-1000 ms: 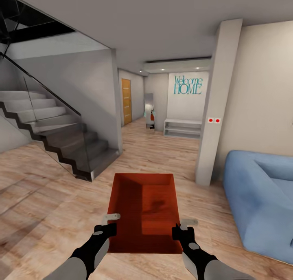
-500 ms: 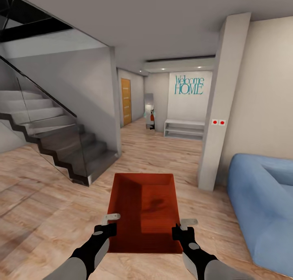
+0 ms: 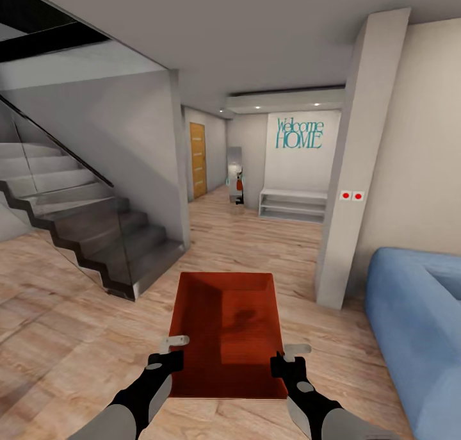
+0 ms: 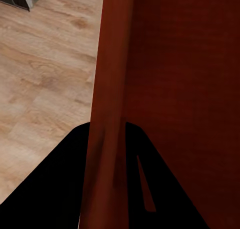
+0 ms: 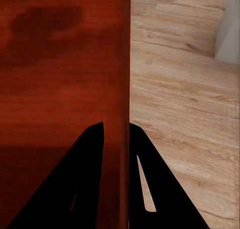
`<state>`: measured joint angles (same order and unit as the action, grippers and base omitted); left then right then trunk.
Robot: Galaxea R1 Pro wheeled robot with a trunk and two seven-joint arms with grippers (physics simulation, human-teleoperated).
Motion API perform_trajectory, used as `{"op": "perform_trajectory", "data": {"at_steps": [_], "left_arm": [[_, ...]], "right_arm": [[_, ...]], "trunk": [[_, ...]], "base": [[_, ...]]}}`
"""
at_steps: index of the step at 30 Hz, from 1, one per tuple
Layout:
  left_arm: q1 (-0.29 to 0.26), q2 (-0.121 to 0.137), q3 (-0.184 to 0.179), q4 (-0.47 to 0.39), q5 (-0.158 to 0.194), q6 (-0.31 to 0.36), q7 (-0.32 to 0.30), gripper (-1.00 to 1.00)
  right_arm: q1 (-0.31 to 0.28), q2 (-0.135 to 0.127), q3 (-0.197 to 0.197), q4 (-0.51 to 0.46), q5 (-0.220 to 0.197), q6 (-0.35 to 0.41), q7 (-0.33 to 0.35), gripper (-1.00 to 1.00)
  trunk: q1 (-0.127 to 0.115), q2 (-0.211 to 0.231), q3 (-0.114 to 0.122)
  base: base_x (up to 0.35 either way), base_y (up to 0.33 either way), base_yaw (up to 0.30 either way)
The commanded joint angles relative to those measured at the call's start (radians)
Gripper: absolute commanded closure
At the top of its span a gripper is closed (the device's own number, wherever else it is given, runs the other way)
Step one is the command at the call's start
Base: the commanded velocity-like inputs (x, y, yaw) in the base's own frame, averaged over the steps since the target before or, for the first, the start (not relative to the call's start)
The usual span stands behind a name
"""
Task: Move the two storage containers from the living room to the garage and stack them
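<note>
From the head camera I see one storage container (image 3: 225, 328), red-orange and lidless, carried out in front of me above the light wood plank floor (image 3: 57, 325) of the living room, with nothing visible inside it. My left gripper (image 3: 171, 349) has its jaws clamped on the container's left wall near the near corner, and my right gripper (image 3: 288, 355) has its jaws clamped on the right wall opposite. Beyond the container to its left rises a dark staircase (image 3: 96, 235) with a glass balustrade; to the container's right stands a white pillar (image 3: 355, 171) bearing two red dots, and a blue sofa (image 3: 416, 325) sits further right of that. Straight past the container a hallway leads to a wall reading "Welcome HOME" (image 3: 299, 132) above a low white shelf (image 3: 291, 204), with a wooden door (image 3: 198, 159) left of them. In the left wrist camera, the two dark fingers (image 4: 60, 189) straddle the container's thin wall, plank floor lying outside it. In the right wrist camera, the fingers (image 5: 160, 184) likewise pinch the container's wall, red interior on one side, wood planks on the other.
</note>
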<state>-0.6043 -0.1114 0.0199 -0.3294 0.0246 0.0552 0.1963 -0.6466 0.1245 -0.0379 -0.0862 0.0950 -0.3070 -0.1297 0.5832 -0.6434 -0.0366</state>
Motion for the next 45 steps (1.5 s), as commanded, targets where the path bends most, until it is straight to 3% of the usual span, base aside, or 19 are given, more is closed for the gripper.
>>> {"op": "perform_trajectory", "data": {"at_steps": [1,45], "left_arm": [[0.0,0.001,0.008,0.001,0.011,0.006,0.006,1.0],[0.0,0.001,0.008,0.0,0.011,0.006,0.006,1.0]], "right_arm": [[-0.002,-0.002,-0.042,-0.003,0.011,-0.012,-0.005,1.0],[-0.002,-0.003,-0.042,-0.003,0.011,-0.012,-0.005,1.0]], "trunk": [[0.001,-0.002,-0.002],[0.001,-0.002,-0.002]], "base": [[0.321,0.0,0.0],[0.321,0.0,0.0]]}}
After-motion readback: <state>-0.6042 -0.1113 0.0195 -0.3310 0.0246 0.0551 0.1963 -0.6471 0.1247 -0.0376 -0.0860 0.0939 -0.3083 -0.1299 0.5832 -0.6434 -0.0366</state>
